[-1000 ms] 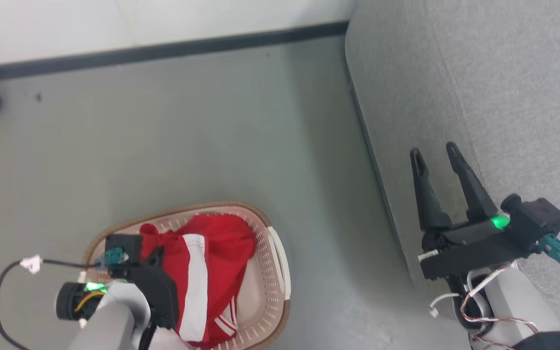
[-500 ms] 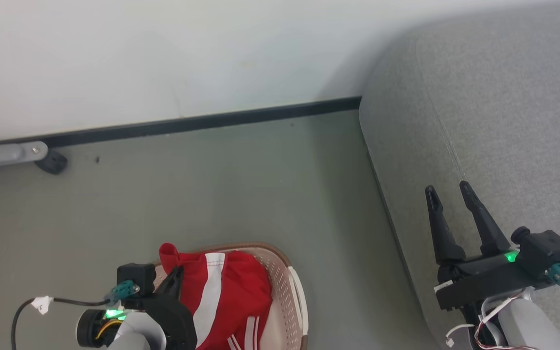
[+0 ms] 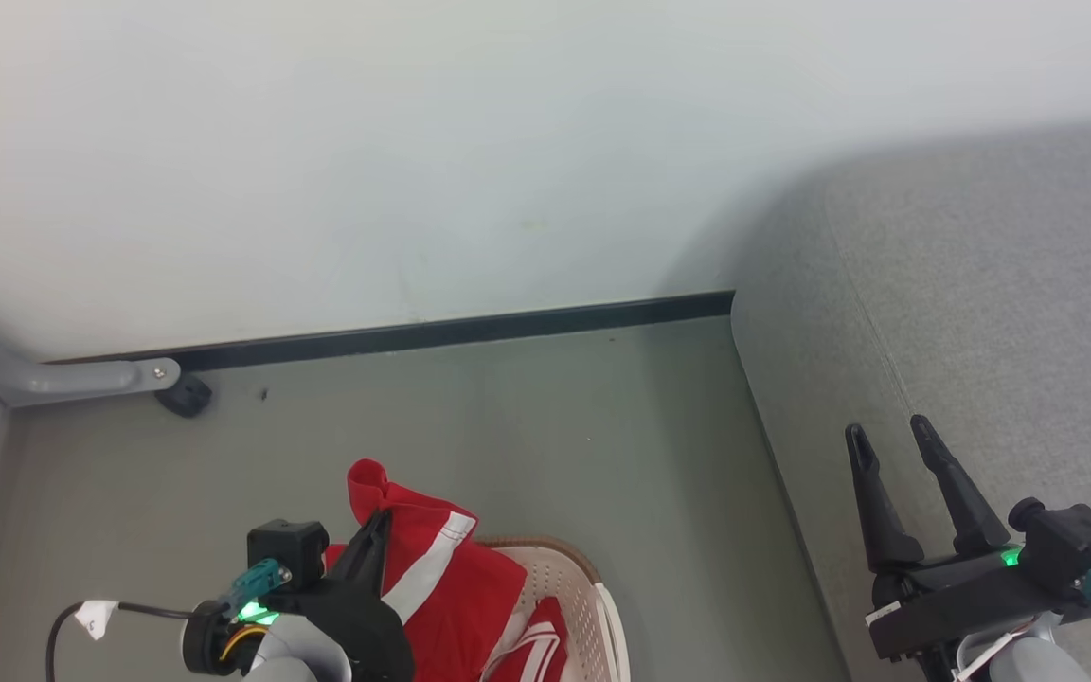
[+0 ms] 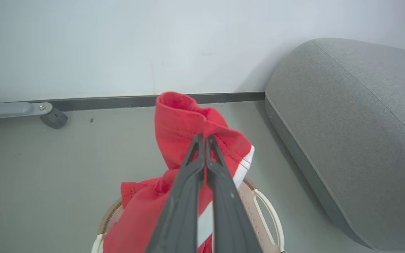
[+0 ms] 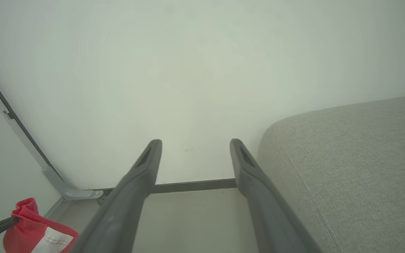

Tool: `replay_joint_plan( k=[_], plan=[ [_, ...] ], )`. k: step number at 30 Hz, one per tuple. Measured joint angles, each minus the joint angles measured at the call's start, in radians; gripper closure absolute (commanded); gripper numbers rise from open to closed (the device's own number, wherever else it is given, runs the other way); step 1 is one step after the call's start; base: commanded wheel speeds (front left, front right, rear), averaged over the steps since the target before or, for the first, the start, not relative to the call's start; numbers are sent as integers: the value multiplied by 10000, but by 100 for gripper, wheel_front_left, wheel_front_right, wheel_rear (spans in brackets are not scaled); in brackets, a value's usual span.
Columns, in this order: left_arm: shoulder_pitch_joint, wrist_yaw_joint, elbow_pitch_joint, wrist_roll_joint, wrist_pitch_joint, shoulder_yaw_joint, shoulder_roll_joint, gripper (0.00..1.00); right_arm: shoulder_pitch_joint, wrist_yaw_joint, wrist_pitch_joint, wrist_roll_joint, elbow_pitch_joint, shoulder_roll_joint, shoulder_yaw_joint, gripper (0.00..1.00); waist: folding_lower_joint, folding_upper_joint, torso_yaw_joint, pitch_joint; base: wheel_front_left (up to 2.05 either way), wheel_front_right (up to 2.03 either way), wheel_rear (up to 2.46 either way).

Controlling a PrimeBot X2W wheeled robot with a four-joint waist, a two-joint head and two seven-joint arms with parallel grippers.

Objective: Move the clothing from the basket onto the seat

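My left gripper (image 3: 383, 516) is shut on a bunched fold of the red clothing (image 3: 451, 587), which has white stripes. The fabric hangs from the closed fingertips (image 4: 202, 137) down into the cream basket (image 3: 576, 561) with its brown rim, at the bottom of the head view. More red fabric (image 3: 536, 635) lies inside the basket. The grey seat (image 3: 981, 313) fills the right side, apart from the basket (image 4: 271, 218). My right gripper (image 3: 886, 426) hovers over the seat's left edge, open and empty. In the right wrist view its fingers (image 5: 195, 142) point at the wall, with the seat (image 5: 357, 168) to the right and the clothing (image 5: 30, 225) at the lower left.
A white wall with a black baseboard (image 3: 451, 332) runs behind the grey floor (image 3: 508, 426). A grey metal bar with a black foot (image 3: 181, 393) stands at the far left by the wall. Open floor lies between the basket and the seat.
The head camera has tilted up, showing more wall. My left gripper has lifted the red clothing higher above the basket rim. The right gripper stays open over the seat.
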Motion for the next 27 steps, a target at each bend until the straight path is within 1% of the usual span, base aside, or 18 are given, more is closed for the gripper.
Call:
replay_joint_plan(
  k=[1,2,14,18,27],
  plan=[
    [60,0,-105,-29,-2,0,0,23,25,0,0,10,-10,0,17,0,0,0,37,-78,0,0,0],
    [119,0,-198,-33,-8,-6,0,0,33,0,0,46,-19,-4,38,0,0,0,73,-153,0,0,0],
    [934,0,-1732,-50,-48,-15,-6,0,515,0,0,240,-280,-194,12,0,1,0,420,-827,0,0,0],
    [1267,23,-2500,-48,-50,100,40,0,651,0,0,244,-347,-295,-19,0,1,2,589,-987,0,0,0],
    [1998,500,-3988,-19,-52,671,527,0,954,0,0,244,-464,-393,-88,0,1,1,900,-1308,0,0,0]
  ],
)
